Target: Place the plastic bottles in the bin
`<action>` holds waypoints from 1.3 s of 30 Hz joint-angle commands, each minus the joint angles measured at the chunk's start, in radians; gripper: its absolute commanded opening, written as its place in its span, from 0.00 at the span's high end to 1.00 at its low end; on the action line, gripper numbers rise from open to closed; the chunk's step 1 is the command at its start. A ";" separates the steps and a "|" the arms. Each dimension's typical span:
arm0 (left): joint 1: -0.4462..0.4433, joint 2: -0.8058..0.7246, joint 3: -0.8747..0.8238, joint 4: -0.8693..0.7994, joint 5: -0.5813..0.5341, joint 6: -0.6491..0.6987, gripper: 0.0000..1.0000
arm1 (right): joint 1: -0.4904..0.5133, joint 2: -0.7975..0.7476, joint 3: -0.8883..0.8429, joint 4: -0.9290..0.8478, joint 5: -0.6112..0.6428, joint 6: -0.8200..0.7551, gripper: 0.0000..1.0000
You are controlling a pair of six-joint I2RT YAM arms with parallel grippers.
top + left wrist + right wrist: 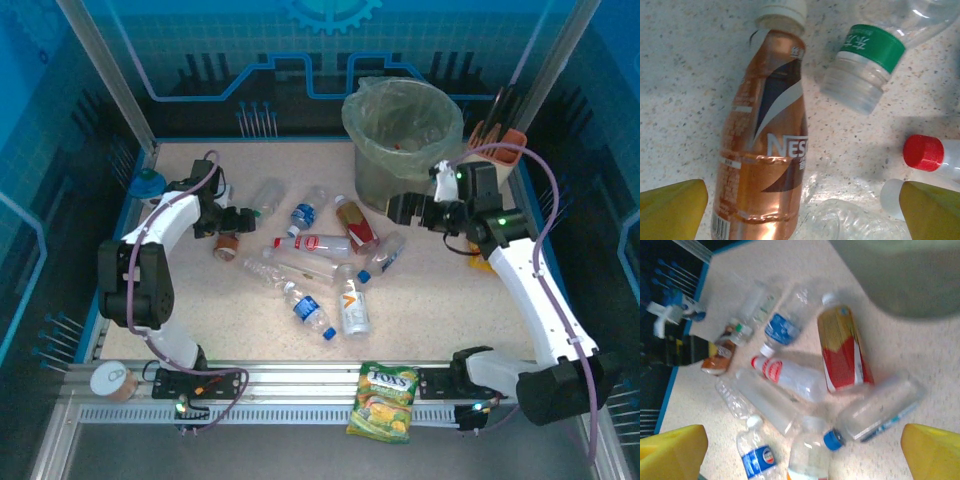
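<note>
Several plastic bottles lie scattered mid-table. My left gripper (243, 219) is open and hovers low over the copper-brown bottle (765, 150), which lies between its yellow fingertips nearer the left one; the jaws are not touching it. A green-labelled clear bottle (870, 65) and a red-capped one (923, 151) lie just beyond. My right gripper (397, 208) is open and empty, raised beside the bin (400, 130), a grey bin with a pale green bag. Below it lie a red-and-yellow bottle (842, 355) and a blue-capped clear bottle (880, 412).
A yellow-green candy bag (383, 400) lies on the front rail and a tin can (112, 380) stands at the front left. An orange utensil holder (495, 140) stands right of the bin. Blue walls edge the table.
</note>
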 commanded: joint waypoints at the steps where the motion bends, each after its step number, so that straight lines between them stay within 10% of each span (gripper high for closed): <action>1: 0.014 -0.013 -0.033 -0.017 -0.035 -0.055 0.01 | 0.015 -0.029 -0.048 0.042 -0.015 0.046 0.00; 12: 0.014 -0.014 -0.136 0.034 0.009 -0.126 0.01 | 0.058 -0.014 -0.067 0.032 0.120 0.080 0.00; 39: 0.011 -0.175 -0.154 0.059 0.083 -0.141 0.45 | 0.121 -0.013 -0.149 0.231 0.077 0.201 0.00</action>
